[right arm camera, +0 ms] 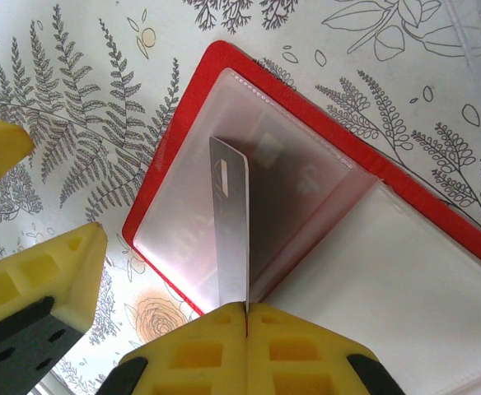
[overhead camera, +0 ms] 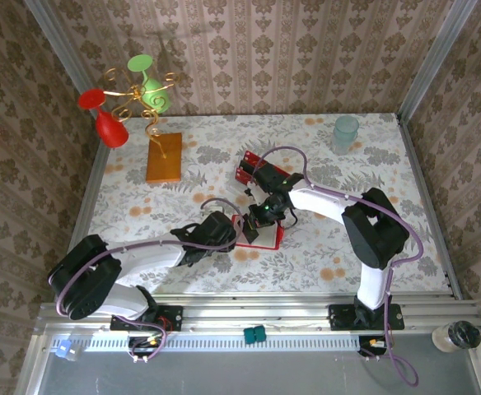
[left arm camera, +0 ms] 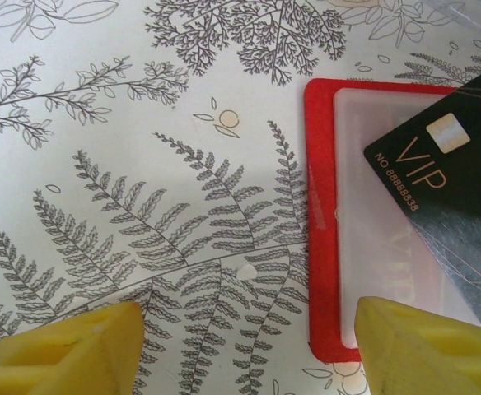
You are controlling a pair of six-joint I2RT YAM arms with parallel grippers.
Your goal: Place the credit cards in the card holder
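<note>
The card holder (right arm camera: pixel 175 197) lies open on the table, red with pale clear pockets; it also shows below the arms (overhead camera: pixel 270 239). My right gripper (right arm camera: pixel 246 309) is shut on a credit card (right arm camera: pixel 234 222), which stands edge-on with its tip at the left pocket. That credit card (left arm camera: pixel 459 177) has a dark face with gold "VIP". My left gripper (left arm camera: pixel 249 333) is open at the card holder's (left arm camera: pixel 321 206) left edge, one finger (left arm camera: pixel 426 350) over its corner and the other on the tablecloth. More red credit cards (overhead camera: pixel 249 168) lie behind my right gripper (overhead camera: pixel 267 216).
An orange-brown slab (overhead camera: pixel 164 157) lies at the back left, beside a wire stand (overhead camera: pixel 142 99) carrying a red glass and a green glass. A clear cup (overhead camera: pixel 345 132) stands at the back right. Walls close three sides of the table.
</note>
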